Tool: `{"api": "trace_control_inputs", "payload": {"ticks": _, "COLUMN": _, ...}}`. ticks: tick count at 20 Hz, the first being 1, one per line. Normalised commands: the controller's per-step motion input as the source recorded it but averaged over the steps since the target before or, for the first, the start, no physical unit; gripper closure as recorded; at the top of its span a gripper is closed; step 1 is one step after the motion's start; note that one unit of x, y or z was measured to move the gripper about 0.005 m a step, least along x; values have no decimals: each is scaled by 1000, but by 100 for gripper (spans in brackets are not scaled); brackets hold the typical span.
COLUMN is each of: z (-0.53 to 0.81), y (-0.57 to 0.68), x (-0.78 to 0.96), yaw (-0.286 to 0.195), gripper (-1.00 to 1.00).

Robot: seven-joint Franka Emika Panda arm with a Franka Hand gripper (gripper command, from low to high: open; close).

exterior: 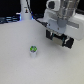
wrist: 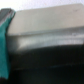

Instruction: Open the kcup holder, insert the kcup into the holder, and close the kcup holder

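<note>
While the kcup (exterior: 33, 50) sits alone on the table (exterior: 20, 65), the tool (exterior: 59, 39) hangs apart — fingers spread, gripping nothing.

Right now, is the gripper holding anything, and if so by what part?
Nothing visibly held. The gripper hangs above the table with no object seen in it; the kcup sits apart on the white table. Jaw state is unclear.

White Panda arm reached in from the exterior view's upper right, wrist pointed downward, gripper (exterior: 59, 40) hung low above the surface, dark fingers (exterior: 50, 35) held slightly apart, nothing between them
</note>
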Motion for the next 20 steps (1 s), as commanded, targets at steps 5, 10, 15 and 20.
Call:
{"api": "trace_control_inputs", "payload": {"ticks": 5, "z": 225, "y": -109, "x": 118, "yaw": -67, "gripper": -100}}
{"api": "trace_control_inputs", "payload": {"ticks": 10, "z": 385, "y": -243, "x": 72, "yaw": -135, "gripper": -100}}
{"api": "trace_control_inputs", "payload": {"ticks": 15, "z": 430, "y": -434, "x": 4, "yaw": -232, "gripper": -100}}
{"api": "trace_control_inputs", "payload": {"ticks": 20, "z": 359, "y": -377, "x": -26, "yaw": -278, "gripper": -100}}
